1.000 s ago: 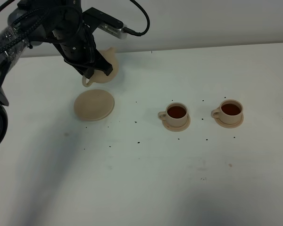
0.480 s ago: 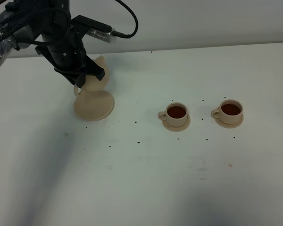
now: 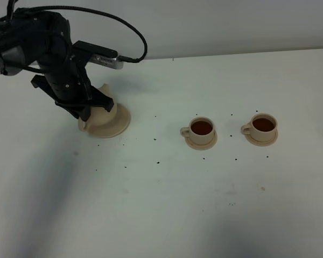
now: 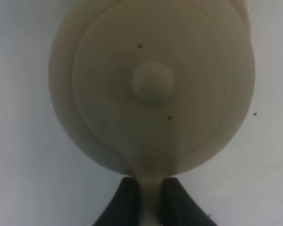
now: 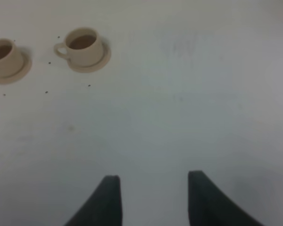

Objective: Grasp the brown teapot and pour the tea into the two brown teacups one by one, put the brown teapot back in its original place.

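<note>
White table [image 3: 167, 199], wide tan saucer plate [image 3: 118, 122] at left, two cup saucers [image 3: 200, 143] at right, scattered dark specks [image 3: 158, 162]

Table is carrying: one large saucer [image 3: 117, 124], with one teapot held above it; two teacups, [image 3: 201, 129] and [image 3: 264, 126], each showing dark tea; two small cup saucers, [image 3: 210, 143] and [image 3: 271, 141].

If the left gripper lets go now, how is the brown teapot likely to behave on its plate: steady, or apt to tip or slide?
Apt to tip or slide: though the brown teapot looks squat and wide, lid knob centred, it is still held above the plate. It seems rigid glazed ceramic, so likely slippery and breakable if knocked. The left gripper pinches only its thin handle, so a sideways release could nudge it off the plate.
</note>
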Motion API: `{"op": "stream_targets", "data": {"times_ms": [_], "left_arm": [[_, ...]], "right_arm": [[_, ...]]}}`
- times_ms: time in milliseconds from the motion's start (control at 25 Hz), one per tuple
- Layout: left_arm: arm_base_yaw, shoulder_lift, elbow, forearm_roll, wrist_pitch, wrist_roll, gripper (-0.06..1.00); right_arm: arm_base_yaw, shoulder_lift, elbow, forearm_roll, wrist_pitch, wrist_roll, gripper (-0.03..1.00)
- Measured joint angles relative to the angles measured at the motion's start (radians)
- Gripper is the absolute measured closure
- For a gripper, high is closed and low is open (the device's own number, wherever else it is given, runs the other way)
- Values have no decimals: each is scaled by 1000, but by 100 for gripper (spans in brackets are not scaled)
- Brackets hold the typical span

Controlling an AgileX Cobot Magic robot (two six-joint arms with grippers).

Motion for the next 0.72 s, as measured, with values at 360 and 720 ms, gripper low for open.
{"op": "stream_targets", "data": {"times_ms": [360, 720], "left_arm": [[7, 0, 67, -13, -100, -20, 82], [9, 0, 80, -11, -135, -15, 82]], "right_arm": [[0, 0, 0, 0, 0, 0, 63], [0, 0, 0, 0, 0, 0, 63]]}}
